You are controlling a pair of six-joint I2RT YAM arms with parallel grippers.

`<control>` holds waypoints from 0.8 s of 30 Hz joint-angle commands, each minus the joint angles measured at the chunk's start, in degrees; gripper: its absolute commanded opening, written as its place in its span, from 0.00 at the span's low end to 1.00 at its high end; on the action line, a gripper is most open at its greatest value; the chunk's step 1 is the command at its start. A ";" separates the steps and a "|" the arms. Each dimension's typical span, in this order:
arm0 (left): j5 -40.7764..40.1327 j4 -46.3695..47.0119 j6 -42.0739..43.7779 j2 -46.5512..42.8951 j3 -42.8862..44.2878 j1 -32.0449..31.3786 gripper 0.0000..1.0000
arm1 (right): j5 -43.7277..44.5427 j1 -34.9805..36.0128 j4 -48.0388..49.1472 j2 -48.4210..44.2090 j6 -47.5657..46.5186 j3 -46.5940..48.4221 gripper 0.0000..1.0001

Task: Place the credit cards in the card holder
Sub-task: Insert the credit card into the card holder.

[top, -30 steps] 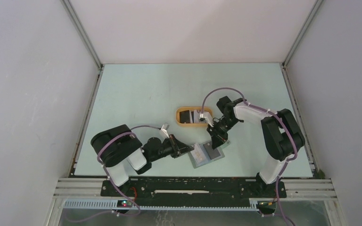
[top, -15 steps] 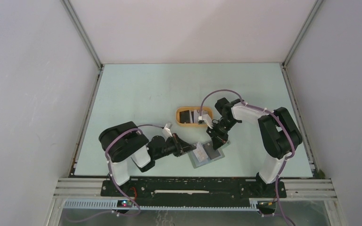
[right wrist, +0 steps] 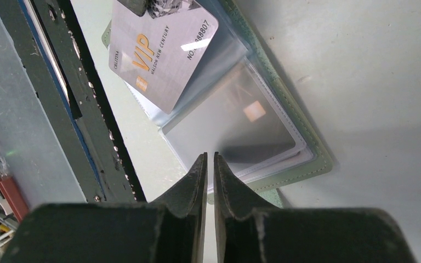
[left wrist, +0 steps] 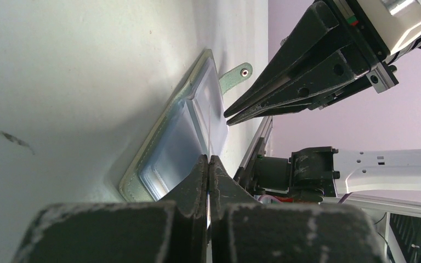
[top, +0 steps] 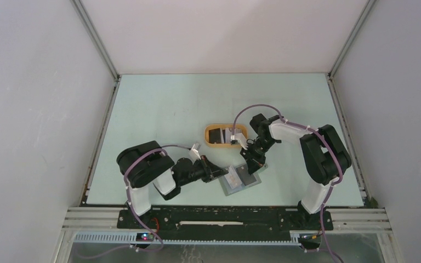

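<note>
Left gripper (left wrist: 209,164) pinches a silver card (right wrist: 161,52) over the open card holder (right wrist: 301,145); right gripper (right wrist: 209,164) (nearly closed) holds nothing.

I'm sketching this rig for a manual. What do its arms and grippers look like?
Both arms mix black joints with white shells, and a purple cable loops along each. The left gripper and right gripper have black, tapering fingers, scuffed whitish near the base.

left arm low, fingers (left wrist: 209,164) pressed together | right fingers (right wrist: 209,164) seemingly almost closed, pointing down
</note>
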 commanded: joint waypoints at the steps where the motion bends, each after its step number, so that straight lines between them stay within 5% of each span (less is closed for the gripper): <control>1: 0.03 3.08 0.64 0.67 2.06 0.38 0.00 | 0.07 0.35 0.09 -0.08 0.48 2.00 0.15; 24: -0.70 7.44 -2.76 5.23 1.94 0.40 0.00 | 0.41 0.35 0.26 0.16 0.75 1.92 0.15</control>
